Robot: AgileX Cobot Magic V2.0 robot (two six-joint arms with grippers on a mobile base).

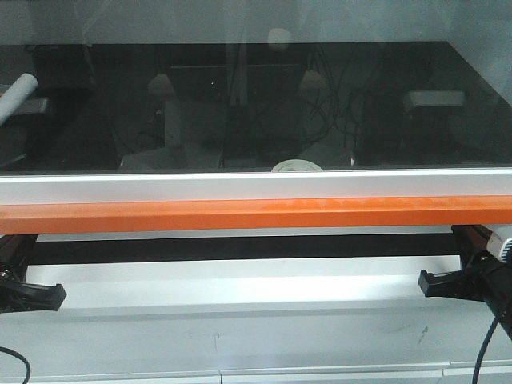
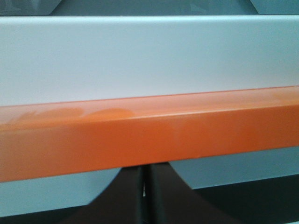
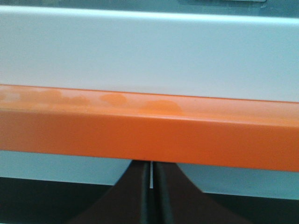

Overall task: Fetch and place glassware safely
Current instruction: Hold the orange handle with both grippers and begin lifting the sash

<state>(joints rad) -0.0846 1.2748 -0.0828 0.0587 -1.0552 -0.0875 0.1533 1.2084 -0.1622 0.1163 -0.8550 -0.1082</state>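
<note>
Small squat clear glass jar with a round off-white lid: only the lid top shows, just above the long orange horizontal bar and near its middle, behind the dark glass pane and peeking over the white frame strip that sits on the bar. The body is hidden, so I can't tell the fill level. My read: light, rigid, slick and breakable, with a lid that may be loose. Grip the glass body across its sides, not the knob, with moderate squeeze. Left gripper is below the bar toward its left end, fingers pressed together with nothing between them. Right gripper is below the bar toward its right end, also pressed together and empty. Both are well apart from the jar. The pane looks like it blocks access, so the fetch has not started.
</note>
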